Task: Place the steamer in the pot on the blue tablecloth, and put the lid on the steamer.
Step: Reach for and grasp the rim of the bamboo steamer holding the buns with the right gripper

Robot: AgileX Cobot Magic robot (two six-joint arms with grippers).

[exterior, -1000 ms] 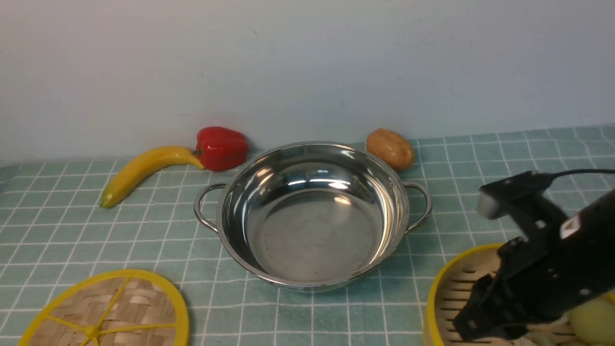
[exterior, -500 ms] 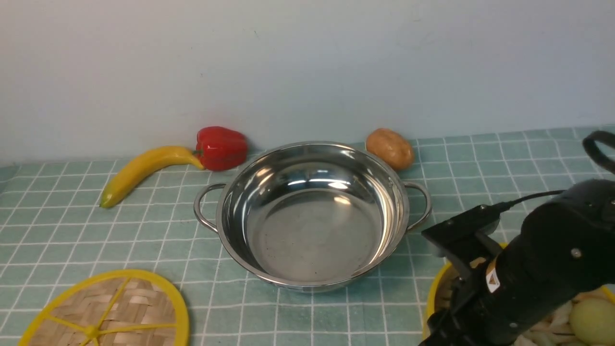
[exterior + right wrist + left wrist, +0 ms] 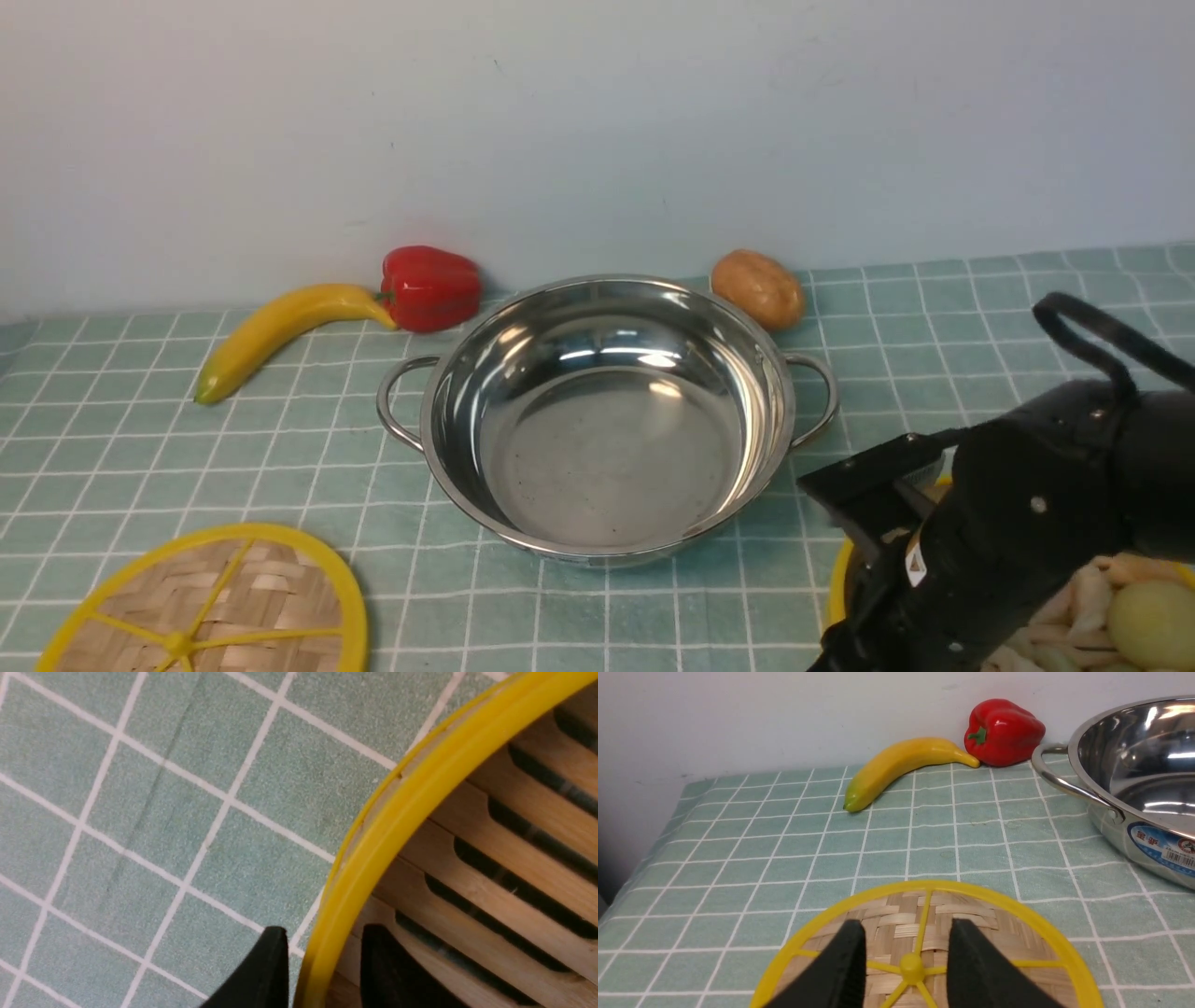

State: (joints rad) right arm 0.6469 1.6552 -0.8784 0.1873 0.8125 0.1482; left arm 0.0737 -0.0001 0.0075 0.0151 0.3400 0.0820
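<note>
Pale wall (image 3: 597, 112) behind blue tablecloth (image 3: 934, 308); L gripper (image 3: 906, 926) spread over lid (image 3: 971, 917), R gripper (image 3: 325, 928) astride steamer (image 3: 420, 793) rim, pinch unclear.

The right arm (image 3: 1008, 523) is swinging left and sinking toward the near edge of the surface, its wrist camera mount (image 3: 868, 481) dropping lower and closer to the pot (image 3: 607, 411). Its jaws, earlier over the slatted floor of the steamer (image 3: 838, 583), are now straddling the basket's yellow rim, while more pale food (image 3: 1144, 611) inside is coming into view.
</note>
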